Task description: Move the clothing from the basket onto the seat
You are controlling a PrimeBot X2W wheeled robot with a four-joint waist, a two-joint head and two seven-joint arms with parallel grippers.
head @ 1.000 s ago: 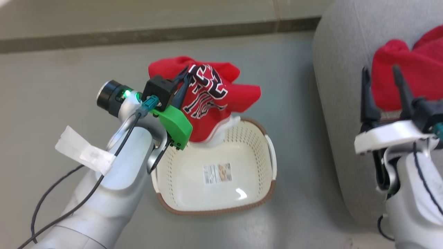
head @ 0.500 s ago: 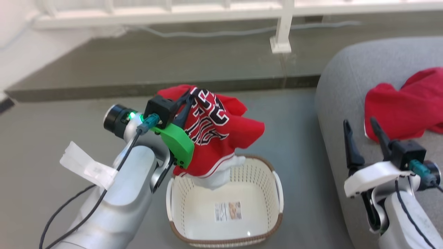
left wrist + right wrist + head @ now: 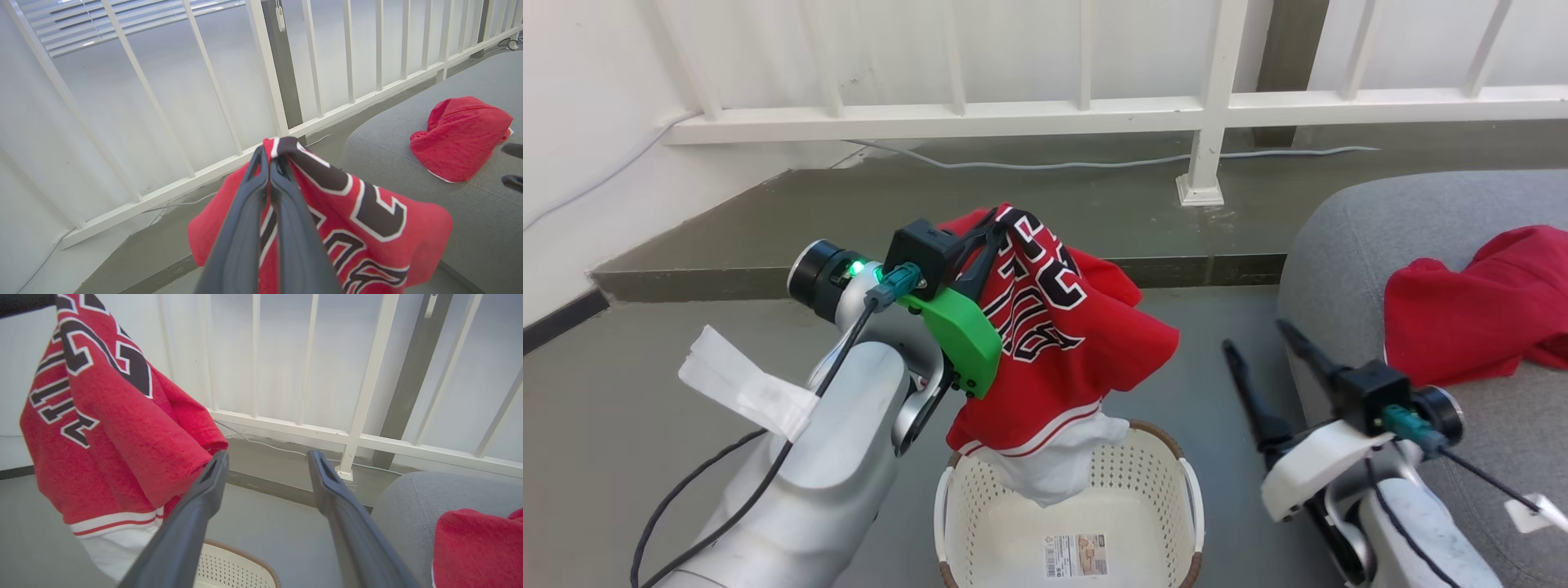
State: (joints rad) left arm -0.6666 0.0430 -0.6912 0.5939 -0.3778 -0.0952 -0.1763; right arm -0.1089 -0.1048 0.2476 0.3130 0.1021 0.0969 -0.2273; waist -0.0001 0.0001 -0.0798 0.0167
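Observation:
My left gripper (image 3: 994, 222) is shut on the top fold of the red "23" jersey (image 3: 1054, 343), which hangs clear above the cream basket (image 3: 1188, 490); its white hem dangles just over the far rim. In the left wrist view the fingers (image 3: 261, 192) pinch the jersey (image 3: 359, 220) together. The plain red garment (image 3: 1478, 310) lies on the grey seat (image 3: 1347, 220) at the right. My right gripper (image 3: 1254, 336) stands open between basket and seat, holding nothing; its wrist view shows the spread fingers (image 3: 212, 477) beside the hanging jersey (image 3: 106, 424). A sticker (image 3: 1076, 555) lies on the basket's bare base.
A white railing (image 3: 1209, 106) runs along the back on a raised dark ledge (image 3: 849, 212), with a grey cable (image 3: 1054, 162) lying on it. Grey floor (image 3: 621, 392) surrounds the basket. Crumpled white tape (image 3: 743, 392) clings to my left forearm.
The head camera has tilted up, so the railing has come into view. My left gripper has lifted the jersey higher out of the basket. My right gripper has shifted leftwards off the seat.

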